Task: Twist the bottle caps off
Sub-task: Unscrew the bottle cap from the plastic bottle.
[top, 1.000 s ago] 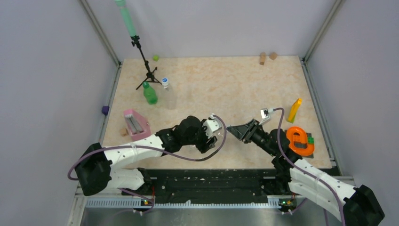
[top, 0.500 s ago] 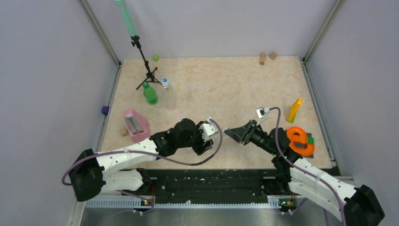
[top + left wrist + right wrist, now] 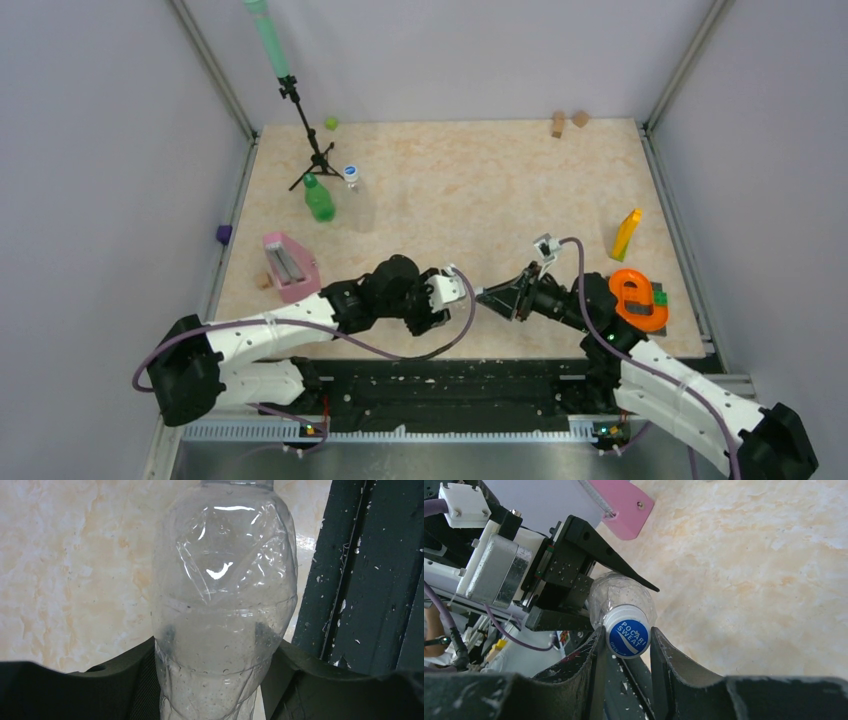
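My left gripper point(image 3: 440, 298) point(image 3: 212, 660) is shut on the body of a clear bottle point(image 3: 225, 595) and holds it lying sideways near the table's front edge, neck toward the right arm. In the right wrist view the bottle point(image 3: 616, 592) ends in a blue-topped cap point(image 3: 627, 636). My right gripper point(image 3: 485, 296) point(image 3: 626, 630) is closed round that cap, one finger on each side. A green bottle point(image 3: 319, 200) with a dark green cap point(image 3: 309, 180) and a clear bottle point(image 3: 358, 205) with a blue cap point(image 3: 350, 171) stand at the back left.
A pink block point(image 3: 289, 266) lies behind my left arm. An orange ring-shaped object point(image 3: 636, 298) and a yellow block point(image 3: 627, 233) are at the right. A tripod point(image 3: 310, 140), a lime-green lump point(image 3: 330, 124) and wooden blocks point(image 3: 567, 121) stand at the back. A dark rail point(image 3: 450, 380) runs along the front.
Both grippers have moved toward the front edge. The right gripper has stayed on the bottle's cap.
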You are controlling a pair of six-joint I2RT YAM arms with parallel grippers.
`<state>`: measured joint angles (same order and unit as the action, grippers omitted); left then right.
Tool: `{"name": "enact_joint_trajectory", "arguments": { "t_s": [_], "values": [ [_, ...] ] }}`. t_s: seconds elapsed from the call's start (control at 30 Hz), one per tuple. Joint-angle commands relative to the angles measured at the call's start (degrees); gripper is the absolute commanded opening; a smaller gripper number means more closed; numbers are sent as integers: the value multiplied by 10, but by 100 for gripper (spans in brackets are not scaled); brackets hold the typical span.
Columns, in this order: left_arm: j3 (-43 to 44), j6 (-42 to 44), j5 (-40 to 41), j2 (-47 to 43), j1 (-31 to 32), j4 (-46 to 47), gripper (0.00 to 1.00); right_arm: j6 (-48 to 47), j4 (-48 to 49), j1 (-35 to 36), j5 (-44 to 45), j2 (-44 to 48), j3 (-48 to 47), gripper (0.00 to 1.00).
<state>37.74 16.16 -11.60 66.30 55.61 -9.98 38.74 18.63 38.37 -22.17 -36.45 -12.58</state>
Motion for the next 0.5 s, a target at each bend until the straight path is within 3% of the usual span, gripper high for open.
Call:
{"name": "enact_joint_trajectory", "arguments": {
  "t_s": [0.0,0.07,0.2,0.3,0.47],
  "values": [
    [30,1,17,-4,-8,20,0,-47,-72,0,11,23,-5,27],
    [31,-6,19,-1,-8,20,0,-39,-60,0,11,29,-3,26],
    [45,-36,41,10,-8,24,11,-28,-30,0,-5,17,0,25],
    [47,-47,32,9,-8,24,1,-33,-24,0,-21,2,-2,22],
    [47,-28,-10,2,-9,-1,0,-55,59,0,-109,-4,40,17]
  ]
}}
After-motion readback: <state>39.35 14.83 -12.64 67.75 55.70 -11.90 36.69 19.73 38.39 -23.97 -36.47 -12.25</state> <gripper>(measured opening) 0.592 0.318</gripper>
